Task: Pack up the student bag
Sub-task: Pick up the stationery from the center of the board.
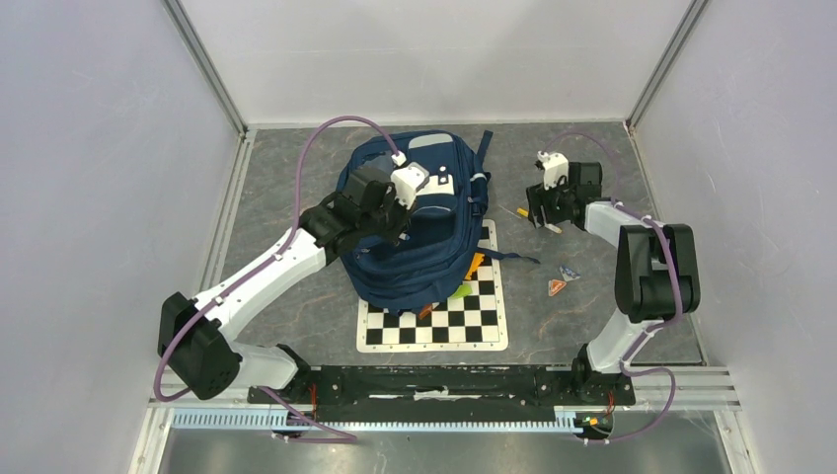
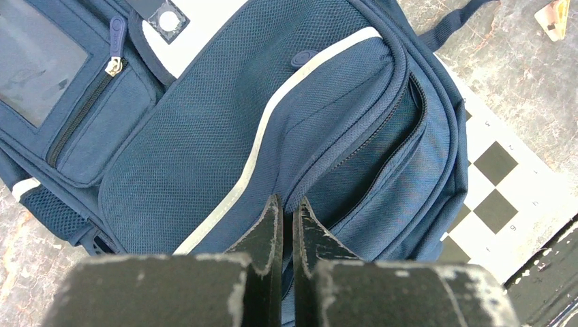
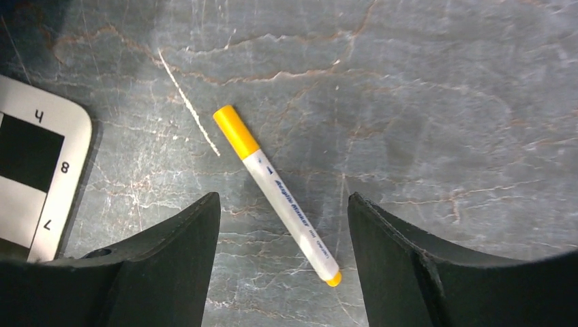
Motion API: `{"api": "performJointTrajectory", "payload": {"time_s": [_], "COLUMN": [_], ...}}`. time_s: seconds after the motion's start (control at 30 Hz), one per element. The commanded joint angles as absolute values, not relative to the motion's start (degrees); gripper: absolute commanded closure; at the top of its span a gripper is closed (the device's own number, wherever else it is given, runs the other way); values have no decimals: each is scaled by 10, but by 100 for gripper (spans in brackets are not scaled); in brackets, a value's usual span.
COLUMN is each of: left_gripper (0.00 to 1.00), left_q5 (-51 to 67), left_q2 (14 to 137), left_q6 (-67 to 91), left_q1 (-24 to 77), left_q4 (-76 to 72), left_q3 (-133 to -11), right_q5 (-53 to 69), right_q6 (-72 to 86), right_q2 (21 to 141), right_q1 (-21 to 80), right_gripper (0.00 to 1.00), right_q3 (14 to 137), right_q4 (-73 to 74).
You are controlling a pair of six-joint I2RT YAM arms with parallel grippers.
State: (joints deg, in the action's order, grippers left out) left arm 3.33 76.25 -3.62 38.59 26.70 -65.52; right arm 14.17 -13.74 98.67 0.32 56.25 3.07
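Navy student bag (image 1: 426, 255), pocket (image 2: 382, 160) apparently open

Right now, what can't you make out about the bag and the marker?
Inside the student bag: left wrist view, pocket mouth too dark.
Whether the left gripper pinches fabric: left wrist view, gap too narrow to tell.
Print on the marker: right wrist view, blurred.
Small orange scrap: top view, too small.

A grey marbled table (image 1: 543, 321) is seen, with a checkerboard mat (image 1: 434, 324) laid flat on it. The student bag (image 1: 415, 252) is rested partly on the mat's far half and partly on the table beyond. A yellow-capped marker (image 3: 276, 184) is laid flat just right of the mat's far corner, and a small orange piece (image 1: 557, 287) and a small bluish piece (image 1: 570, 272) are scattered right of the mat.
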Motion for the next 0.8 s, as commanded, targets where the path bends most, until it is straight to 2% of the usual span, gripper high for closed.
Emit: {"api": "performJointTrajectory", "payload": {"time_s": [0.0, 0.27, 0.6, 0.77], "left_gripper": [98, 98, 98, 98], "left_q5": [69, 78, 83, 84], "left_q2": [760, 763, 759, 763], "left_q6": [-6, -6, -6, -6], "left_q1": [386, 386, 386, 386], "left_q4": [212, 209, 207, 207], "left_q3": [-666, -664, -663, -663], "right_q5": [167, 175, 165, 83], "right_q6": [-139, -134, -106, -111], "right_q2": [1001, 1008, 952, 937], "right_q1": [3, 12, 40, 61], "right_gripper": [27, 30, 38, 38], "right_q3": [576, 559, 483, 468], "right_q4": [39, 64, 73, 75]}}
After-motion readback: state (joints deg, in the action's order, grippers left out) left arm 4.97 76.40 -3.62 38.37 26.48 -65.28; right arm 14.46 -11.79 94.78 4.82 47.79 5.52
